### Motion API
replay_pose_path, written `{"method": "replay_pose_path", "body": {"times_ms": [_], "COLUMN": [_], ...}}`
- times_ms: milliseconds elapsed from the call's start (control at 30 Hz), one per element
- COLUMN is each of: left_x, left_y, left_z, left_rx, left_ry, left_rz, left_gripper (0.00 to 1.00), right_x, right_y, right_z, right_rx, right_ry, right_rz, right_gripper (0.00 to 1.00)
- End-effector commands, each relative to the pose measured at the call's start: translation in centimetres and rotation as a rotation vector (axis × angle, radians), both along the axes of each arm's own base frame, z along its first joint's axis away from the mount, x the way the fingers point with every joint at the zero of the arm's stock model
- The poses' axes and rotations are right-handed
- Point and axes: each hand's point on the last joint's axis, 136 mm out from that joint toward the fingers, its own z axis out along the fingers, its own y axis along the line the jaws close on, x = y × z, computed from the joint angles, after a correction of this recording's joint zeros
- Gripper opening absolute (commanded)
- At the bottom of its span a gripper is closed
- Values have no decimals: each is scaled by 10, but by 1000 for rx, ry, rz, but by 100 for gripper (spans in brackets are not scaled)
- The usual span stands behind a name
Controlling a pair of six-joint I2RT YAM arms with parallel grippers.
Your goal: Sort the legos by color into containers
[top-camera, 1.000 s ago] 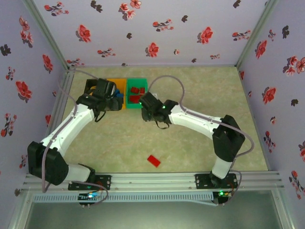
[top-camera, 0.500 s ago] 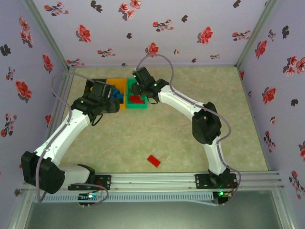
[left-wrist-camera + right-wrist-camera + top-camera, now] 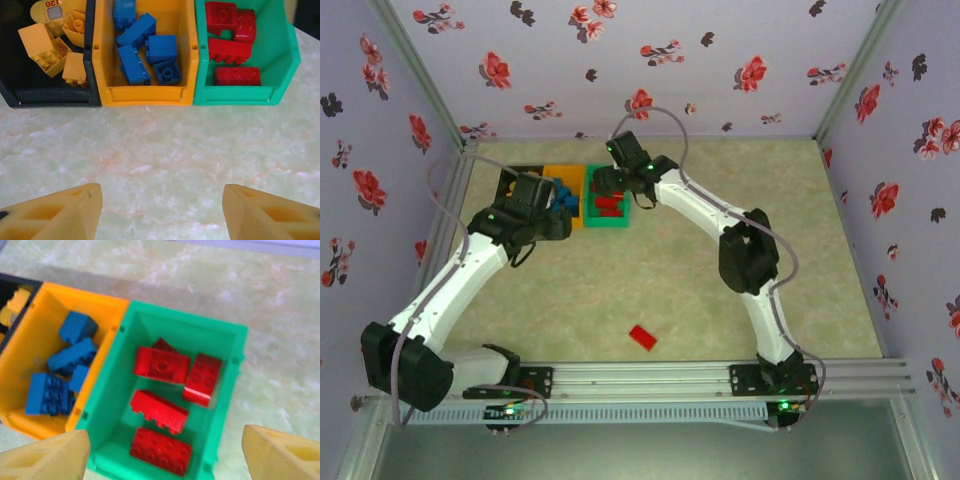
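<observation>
Studded red plastic bricks [image 3: 160, 365] in boxy green bin [image 3: 190, 320], both arms' jaws apart.

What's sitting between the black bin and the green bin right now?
The orange-yellow bin, holding blue bricks, stands between them, seen in the left wrist view.

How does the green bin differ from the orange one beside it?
The green bin holds only red bricks; the orange bin holds only blue bricks. The green bin ends the row on the right; the orange bin sits in the middle, with the black bin on its other side. Both are open-topped, equal in size and shape.
</observation>
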Motion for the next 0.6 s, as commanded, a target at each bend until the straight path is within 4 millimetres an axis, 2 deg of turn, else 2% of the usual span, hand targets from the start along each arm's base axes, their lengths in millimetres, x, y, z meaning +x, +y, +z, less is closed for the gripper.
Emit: {"method": "replay_pose_path", "body": {"times_ms": [0, 133, 233, 400, 567], "left_x": [-18, -43, -66, -121, -178], "left_y": [-11, -34, -56, -92, -119], "left_z": [-4, -23, -40, -59, -78], "left_rx": [-42, -91, -117, -107, -67], "left_ry": [34, 110, 181, 300, 376], "left_rz": [-29, -73, -120, -275, -440], "left_gripper": [65, 66, 65, 65, 66], "right_x": [-10, -26, -36, -46, -55], "right_y": [-28, -60, -88, -142, -183], "right_z": [48, 52, 48, 42, 37], "right_rx": [41, 41, 24, 17, 21], "right_ry": [-65, -62, -47, -22, -12], "right_rz": [-45, -96, -144, -247, -323], "right_gripper": [80, 81, 81, 82, 82]}}
